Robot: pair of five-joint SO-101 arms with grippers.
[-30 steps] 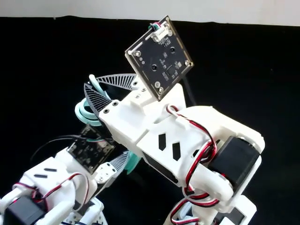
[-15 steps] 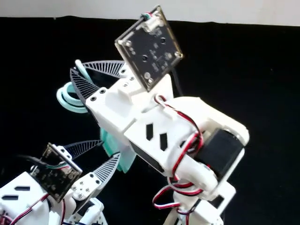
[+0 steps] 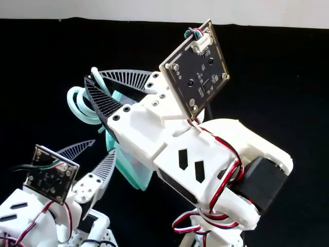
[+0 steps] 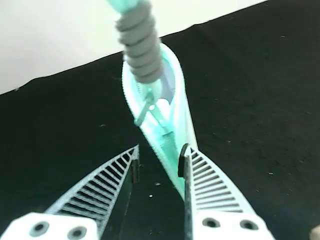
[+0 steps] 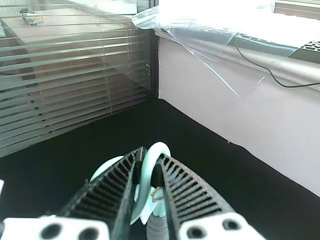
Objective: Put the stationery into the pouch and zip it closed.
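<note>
A mint-green pouch [image 3: 128, 170] hangs in the air by its looped strap [image 3: 79, 105], with my right gripper [image 3: 91, 75] shut on that strap. In the right wrist view the strap [image 5: 159, 147] curls up between the closed fingers of the right gripper [image 5: 150, 155]. My left gripper [image 3: 95, 154] stands open beside the pouch's lower part. In the left wrist view the pouch [image 4: 172, 130] shows a gaping zipper. Its edge lies between the fingers of the left gripper [image 4: 160, 155], close against one finger [image 4: 200, 175]. A grey ribbed piece [image 4: 140, 45] with a teal end hangs above it.
Black cloth covers the table [image 3: 267, 67], and a pale wall [image 3: 154, 9] runs along its far edge. Window blinds [image 5: 60, 65] and a thin cable [image 5: 270, 75] on the wall appear behind the right gripper. The left arm crowds the near left of the table, and the right arm rises from right of centre.
The left arm pulled back down and to the left from the pouch, and its open gripper now sits by the pouch's lower part. The right arm swung left, then back right, still holding the strap.
</note>
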